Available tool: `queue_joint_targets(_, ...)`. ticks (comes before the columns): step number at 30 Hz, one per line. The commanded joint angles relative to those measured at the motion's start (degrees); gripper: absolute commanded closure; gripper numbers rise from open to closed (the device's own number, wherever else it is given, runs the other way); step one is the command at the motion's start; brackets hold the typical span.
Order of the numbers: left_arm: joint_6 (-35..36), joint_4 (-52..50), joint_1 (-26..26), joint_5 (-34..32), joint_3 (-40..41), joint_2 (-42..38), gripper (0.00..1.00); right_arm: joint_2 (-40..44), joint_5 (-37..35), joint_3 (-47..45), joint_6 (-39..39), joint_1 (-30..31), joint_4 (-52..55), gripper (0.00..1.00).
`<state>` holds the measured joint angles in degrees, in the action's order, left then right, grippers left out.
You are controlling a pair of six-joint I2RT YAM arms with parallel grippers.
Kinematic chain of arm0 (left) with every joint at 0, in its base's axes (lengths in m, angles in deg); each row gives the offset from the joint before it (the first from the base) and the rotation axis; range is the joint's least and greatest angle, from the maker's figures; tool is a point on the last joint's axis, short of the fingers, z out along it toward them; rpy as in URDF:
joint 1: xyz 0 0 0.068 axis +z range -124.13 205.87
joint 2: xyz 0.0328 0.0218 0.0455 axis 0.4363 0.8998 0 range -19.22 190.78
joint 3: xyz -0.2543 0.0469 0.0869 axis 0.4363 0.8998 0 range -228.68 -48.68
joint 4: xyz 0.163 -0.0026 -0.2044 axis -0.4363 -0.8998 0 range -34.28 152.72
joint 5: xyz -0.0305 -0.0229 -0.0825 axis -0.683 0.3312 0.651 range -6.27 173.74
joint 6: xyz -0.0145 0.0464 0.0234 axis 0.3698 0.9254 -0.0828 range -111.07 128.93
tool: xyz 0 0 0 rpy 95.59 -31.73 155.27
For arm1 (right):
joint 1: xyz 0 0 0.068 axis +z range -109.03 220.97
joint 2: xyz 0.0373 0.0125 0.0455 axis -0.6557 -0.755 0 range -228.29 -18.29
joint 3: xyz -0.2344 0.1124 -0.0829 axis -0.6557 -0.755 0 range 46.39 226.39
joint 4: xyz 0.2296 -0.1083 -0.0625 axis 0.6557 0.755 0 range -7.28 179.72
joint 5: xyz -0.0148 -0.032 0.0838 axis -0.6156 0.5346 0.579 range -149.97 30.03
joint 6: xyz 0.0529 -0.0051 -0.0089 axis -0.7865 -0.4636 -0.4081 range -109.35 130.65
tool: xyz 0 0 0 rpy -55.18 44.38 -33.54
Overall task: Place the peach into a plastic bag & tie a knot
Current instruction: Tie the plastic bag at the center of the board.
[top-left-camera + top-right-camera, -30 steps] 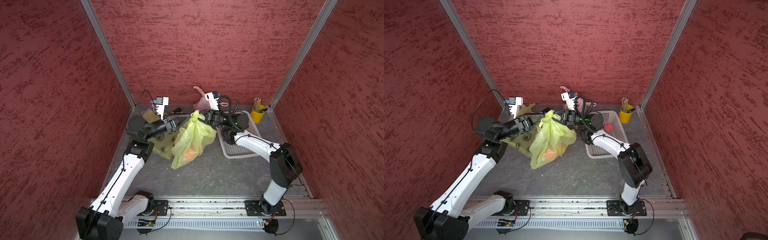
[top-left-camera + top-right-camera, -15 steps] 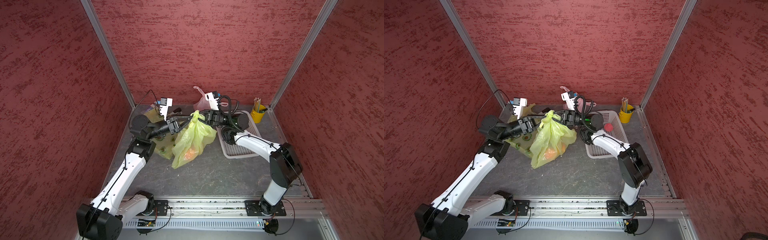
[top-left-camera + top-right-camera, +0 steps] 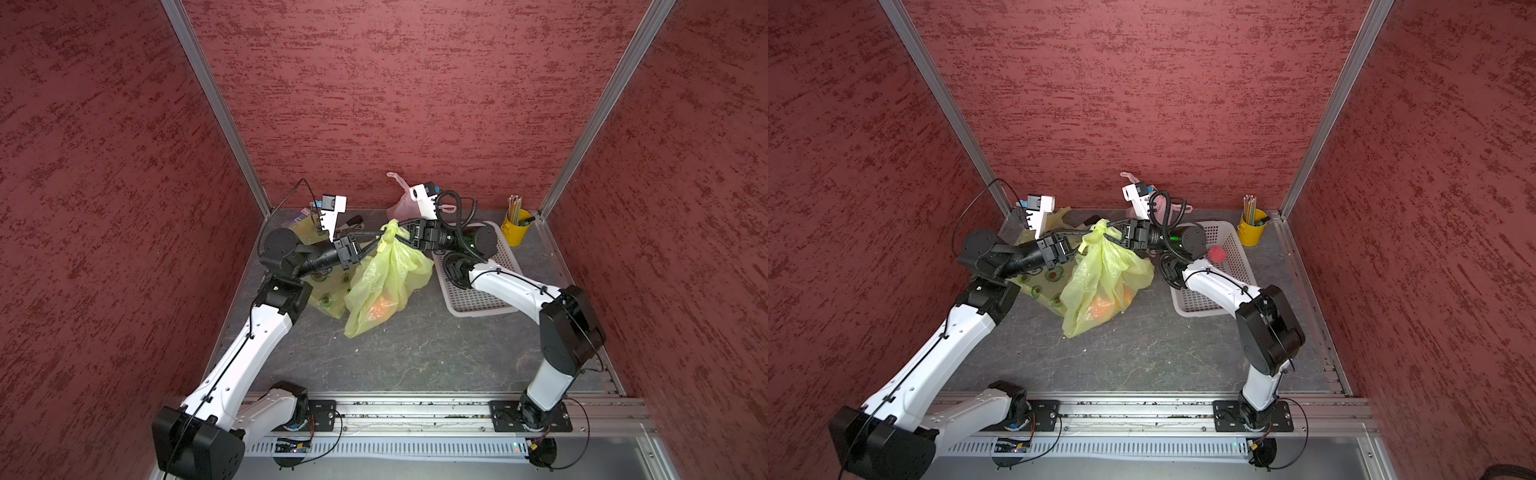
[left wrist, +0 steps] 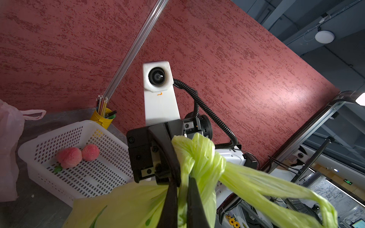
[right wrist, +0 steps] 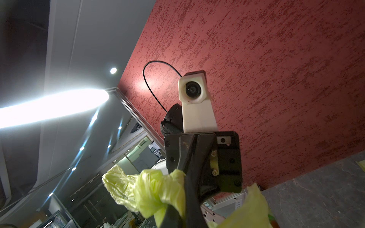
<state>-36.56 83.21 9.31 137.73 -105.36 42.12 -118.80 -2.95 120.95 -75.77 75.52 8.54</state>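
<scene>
A yellow-green plastic bag hangs between my two grippers in both top views, its bottom clear of the grey floor. The orange peach shows through the film low in the bag. The bag's twisted top forms a knot. My left gripper is shut on a strip of the bag just under the knot. Coming from the opposite side, my right gripper is shut on the bag's film beside the knot. In a top view the left gripper and right gripper nearly meet.
A white perforated basket holding two pink-red fruits sits under the right arm. A yellow cup of pencils stands in the back right corner. A pink bag lies at the back wall. An avocado-print bag lies under the left arm.
My left gripper has moved right toward the bag's top and closed on the strip under the knot. The right gripper has kept its hold and place.
</scene>
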Motion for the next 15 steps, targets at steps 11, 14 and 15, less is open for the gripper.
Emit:
queue_joint_targets(11,11.25,-10.95,0.55,0.02,1.55,-5.71,1.0,1.08,11.62,1.48,4.03,0.35,6.46,0.87)
queue_joint_targets(14,13.36,-13.94,1.16,-1.92,1.93,-6.67,1.0,3.1,12.12,0.35,11.8,-0.52,16.23,0.75)
queue_joint_targets(15,13.79,-14.68,1.48,-2.41,2.08,-6.87,1.0,3.8,12.05,0.1,15.53,-0.97,21.03,0.72)
